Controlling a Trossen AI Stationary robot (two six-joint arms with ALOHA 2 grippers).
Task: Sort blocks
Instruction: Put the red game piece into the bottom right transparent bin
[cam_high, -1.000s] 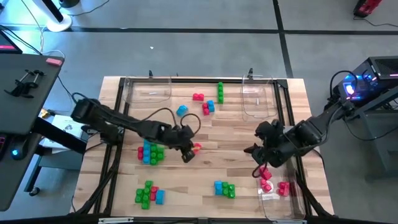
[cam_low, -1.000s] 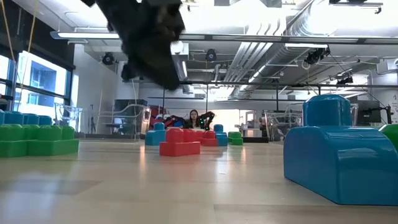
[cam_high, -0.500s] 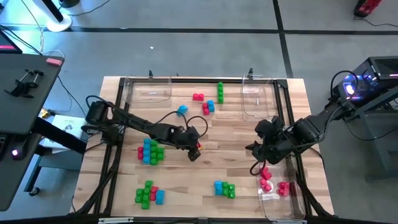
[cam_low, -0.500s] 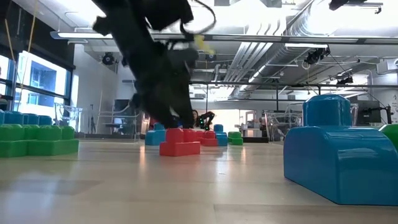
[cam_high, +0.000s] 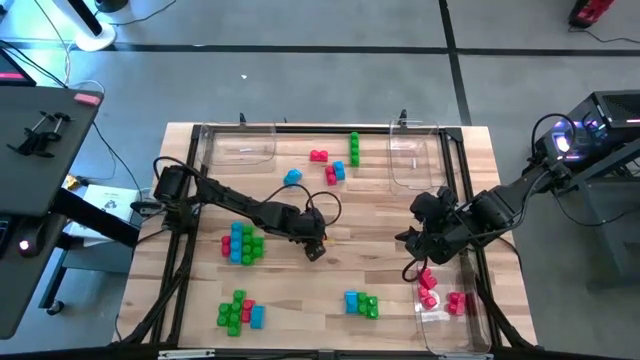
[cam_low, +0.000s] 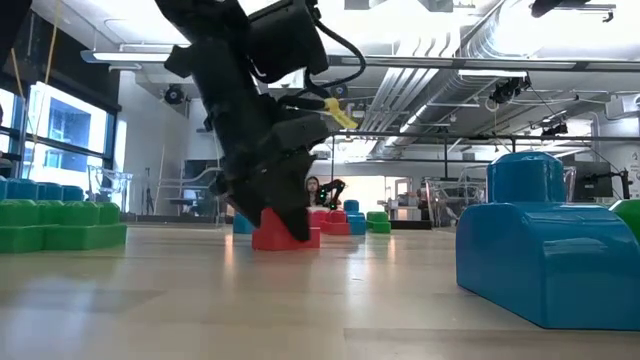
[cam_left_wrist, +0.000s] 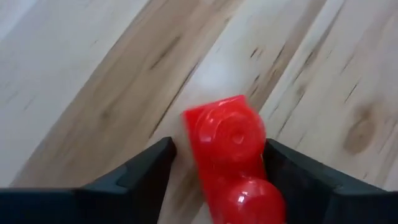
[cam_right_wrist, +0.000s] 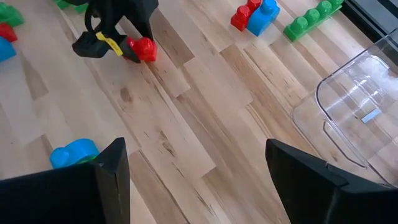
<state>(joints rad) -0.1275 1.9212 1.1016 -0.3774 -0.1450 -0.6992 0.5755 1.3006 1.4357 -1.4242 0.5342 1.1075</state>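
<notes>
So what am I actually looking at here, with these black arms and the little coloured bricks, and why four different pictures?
It is one moment seen by four cameras: one above the table, one at table-top height, and one on each arm's wrist. The machine is two dark robot arms, each ending in a two-finger gripper. Scattered on the wooden table are small green, blue and red blocks, plus clear plastic trays at its edges; one tray already holds red blocks. The left gripper is down at mid-table, its open fingers either side of a red block, not yet squeezing it. The right gripper hangs open and empty by the table's right side, beside that tray.
</notes>
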